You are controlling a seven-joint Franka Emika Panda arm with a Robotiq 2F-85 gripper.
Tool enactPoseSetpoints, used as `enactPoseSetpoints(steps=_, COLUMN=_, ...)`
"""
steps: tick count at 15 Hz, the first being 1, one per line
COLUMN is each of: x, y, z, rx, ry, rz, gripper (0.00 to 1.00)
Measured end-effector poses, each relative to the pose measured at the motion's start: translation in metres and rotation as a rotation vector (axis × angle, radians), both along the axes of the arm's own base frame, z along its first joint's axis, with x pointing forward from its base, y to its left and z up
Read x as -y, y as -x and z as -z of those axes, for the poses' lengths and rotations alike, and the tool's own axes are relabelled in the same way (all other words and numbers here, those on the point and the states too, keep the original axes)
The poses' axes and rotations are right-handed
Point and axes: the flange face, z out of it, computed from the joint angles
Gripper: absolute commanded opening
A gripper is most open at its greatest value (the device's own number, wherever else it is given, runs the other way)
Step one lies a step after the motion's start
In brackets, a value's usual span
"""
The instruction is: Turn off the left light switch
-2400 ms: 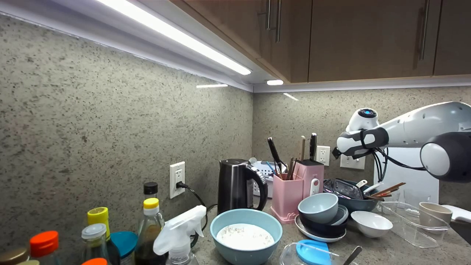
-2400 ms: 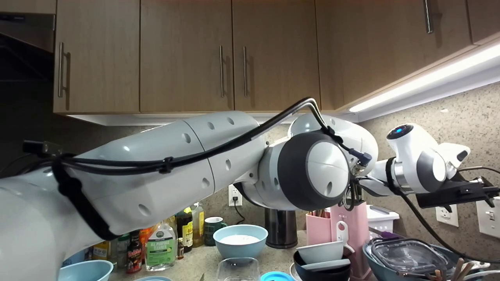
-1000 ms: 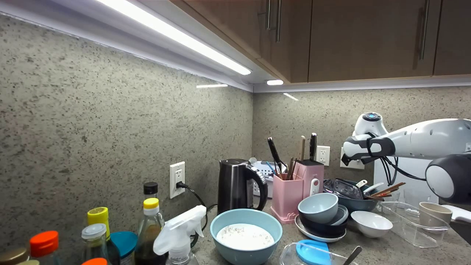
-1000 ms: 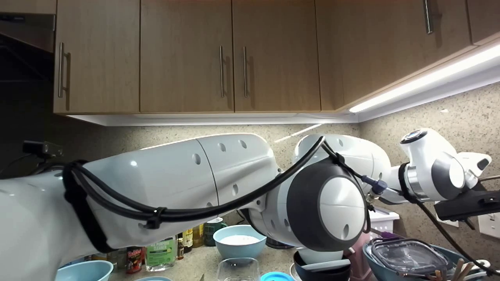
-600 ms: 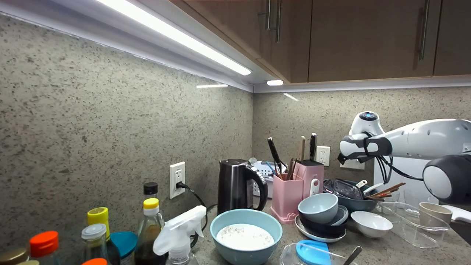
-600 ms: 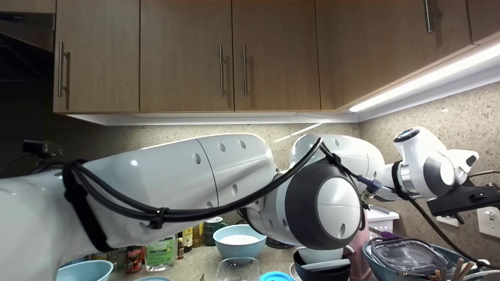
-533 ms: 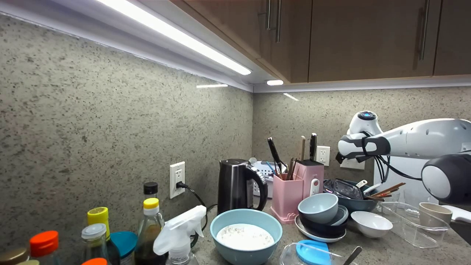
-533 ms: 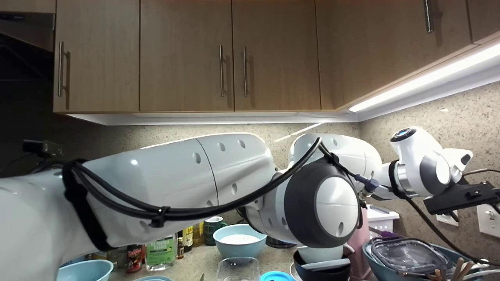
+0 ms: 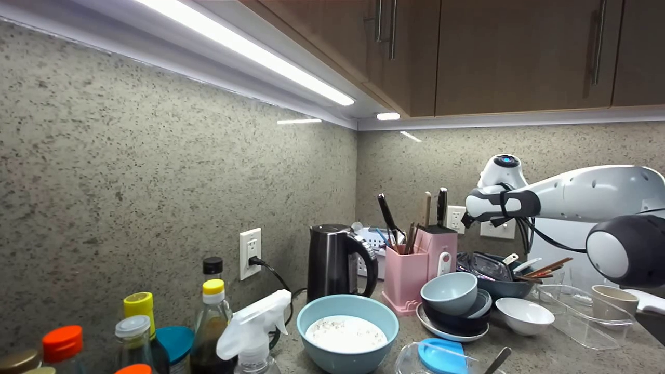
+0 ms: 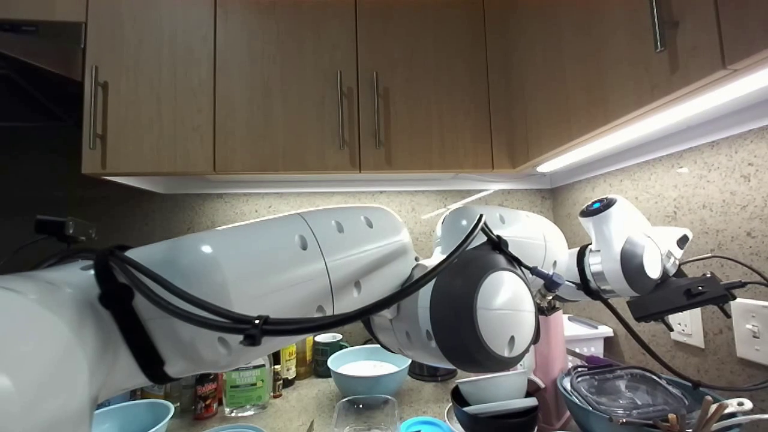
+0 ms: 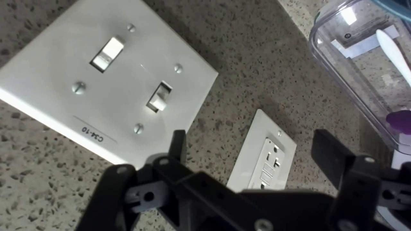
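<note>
Hand [image 11: 249, 149], black and two-fingered, spread wide near a square white plastic switch plate [image 11: 109, 99]

In the wrist view its fingers [image 11: 330, 154] stand well apart, a white rectangular wall outlet [image 11: 265, 157] showing between them. At ten o'clock from the hand, the left light switch [image 11: 158, 102], a small white toggle, sits on the plate, tipped toward seven o'clock; a matching white toggle [image 11: 108, 54] lies farther out. In both exterior views a long white strip light [image 9: 260, 54] glows.

A bright strip light [image 9: 249, 49] throws white glare onto the wall [image 9: 182, 171].
</note>
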Motion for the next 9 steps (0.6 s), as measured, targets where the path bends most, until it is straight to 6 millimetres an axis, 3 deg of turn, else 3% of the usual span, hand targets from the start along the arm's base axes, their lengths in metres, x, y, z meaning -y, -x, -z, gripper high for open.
enactPoseSetpoints(steps=9, x=0.013, y=0.008, z=-0.002, rx=-0.058, ry=0.071, rz=-0.153, gripper=1.0)
